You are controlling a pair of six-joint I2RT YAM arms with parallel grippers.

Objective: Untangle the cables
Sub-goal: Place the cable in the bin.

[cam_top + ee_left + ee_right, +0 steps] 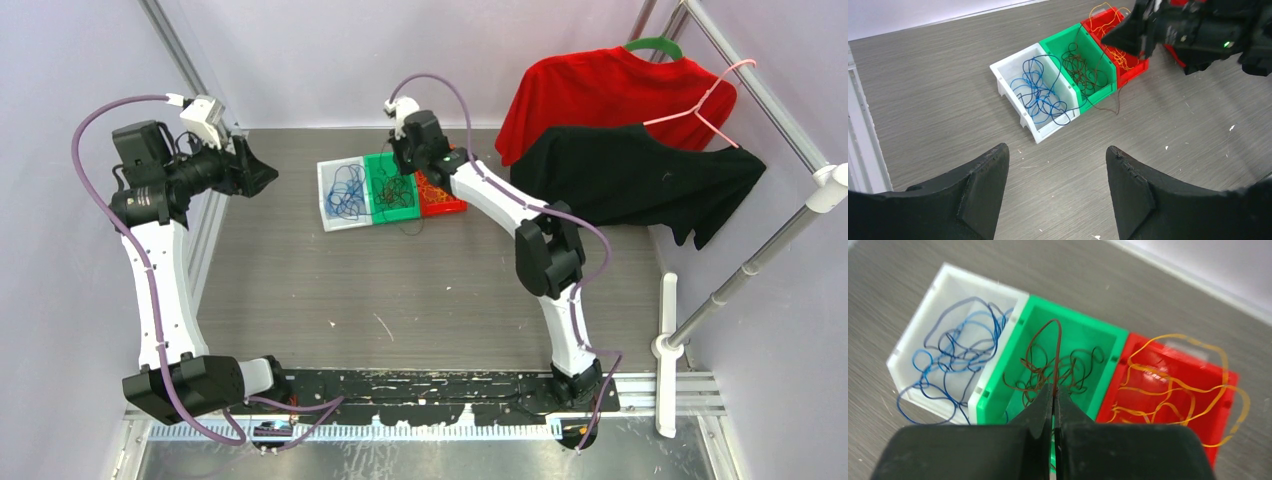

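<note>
Over the green bin (1073, 315), the right gripper (1054, 390) is clenched on a loop of the brown cable (1055, 340). The blue cables (955, 340) lie in the white bin (978, 277) and the orange cables (1168, 385) in the red bin (1228, 385). The left gripper (1058, 149) hangs released above the worktop (938, 75), well apart.

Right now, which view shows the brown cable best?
The right wrist view: the brown cable rises in a clear loop from the shut right gripper, over the green bin. The left wrist view shows its tangle in the bin, not the grip. The top view shows only a small dark tangle.
</note>
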